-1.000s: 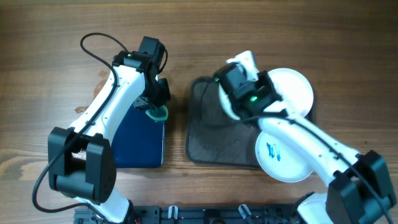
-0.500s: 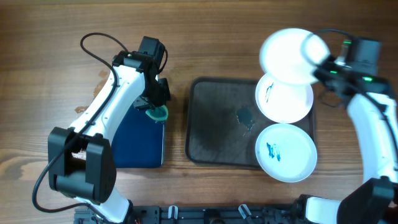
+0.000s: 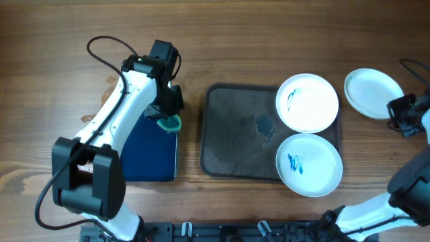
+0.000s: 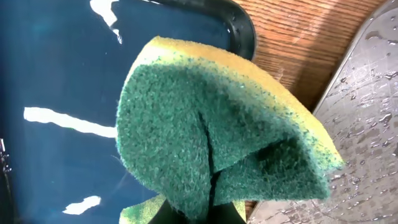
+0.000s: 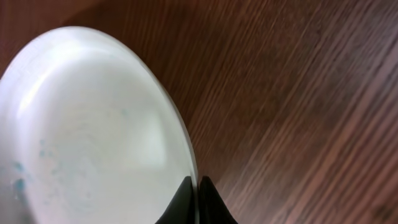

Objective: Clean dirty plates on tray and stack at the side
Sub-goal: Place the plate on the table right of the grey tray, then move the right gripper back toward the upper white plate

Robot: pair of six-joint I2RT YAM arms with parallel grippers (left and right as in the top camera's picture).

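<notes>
Two white plates with blue smears (image 3: 308,102) (image 3: 309,164) lie on the right end of the dark grey-brown tray (image 3: 235,134). A third white plate (image 3: 371,92) is at the far right over the wooden table; my right gripper (image 3: 396,111) is shut on its rim, which shows in the right wrist view (image 5: 93,124) between the fingers (image 5: 196,186). My left gripper (image 3: 168,119) is shut on a green and yellow sponge (image 4: 217,130) over the right edge of a dark-blue tray (image 3: 151,148).
The tray has a wet patch (image 3: 265,128) near its middle. The dark-blue tray (image 4: 56,74) lies left of the grey tray with a strip of wood between them. A black cable (image 3: 111,47) loops behind the left arm.
My right gripper has carried one plate from over the tray's back left, down and across to the far right, beside the tray. The left arm has not moved.
</notes>
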